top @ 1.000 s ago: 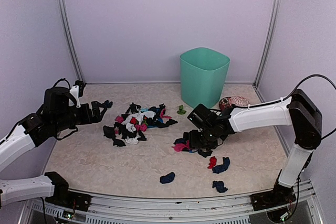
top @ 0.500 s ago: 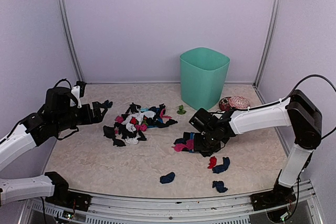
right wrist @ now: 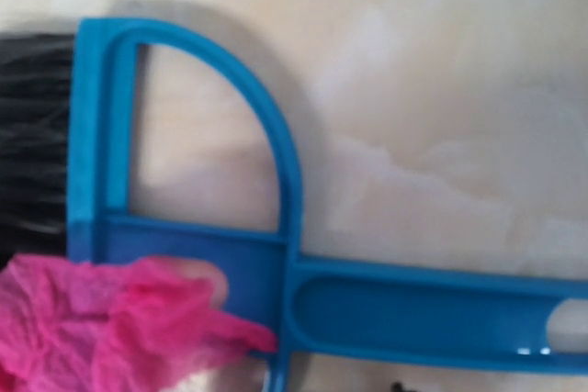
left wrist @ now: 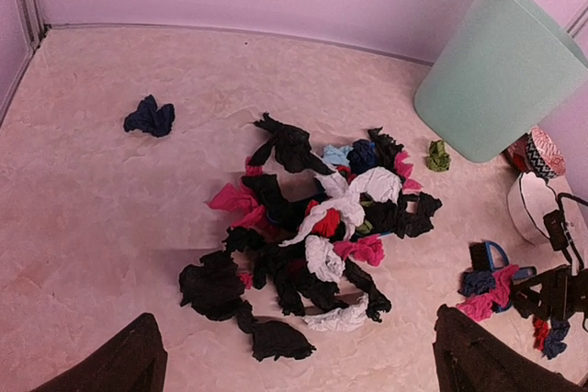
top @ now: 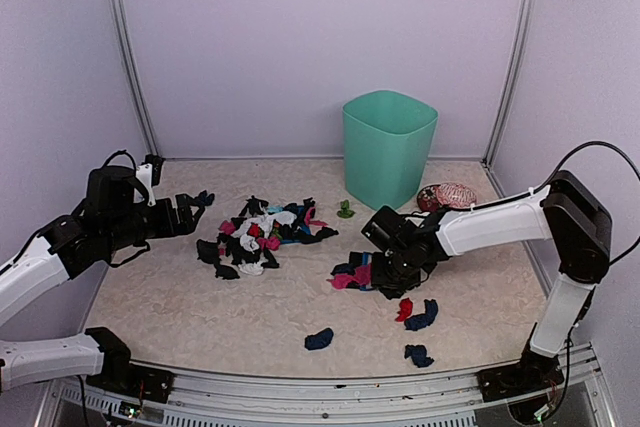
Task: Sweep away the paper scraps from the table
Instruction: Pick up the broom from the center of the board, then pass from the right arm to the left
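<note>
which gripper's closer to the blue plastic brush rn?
Right. The right gripper sits directly over the blue plastic brush, handle filling its wrist view; the left gripper hangs far off, across the main heap of paper scraps.

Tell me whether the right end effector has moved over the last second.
Yes, slightly. The right end effector has shifted a little nearer and to the right, ending farther from the green bin.

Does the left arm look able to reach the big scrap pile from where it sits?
Likely yes: the left gripper is open and faces the scrap pile, with only bare table between them.
</note>
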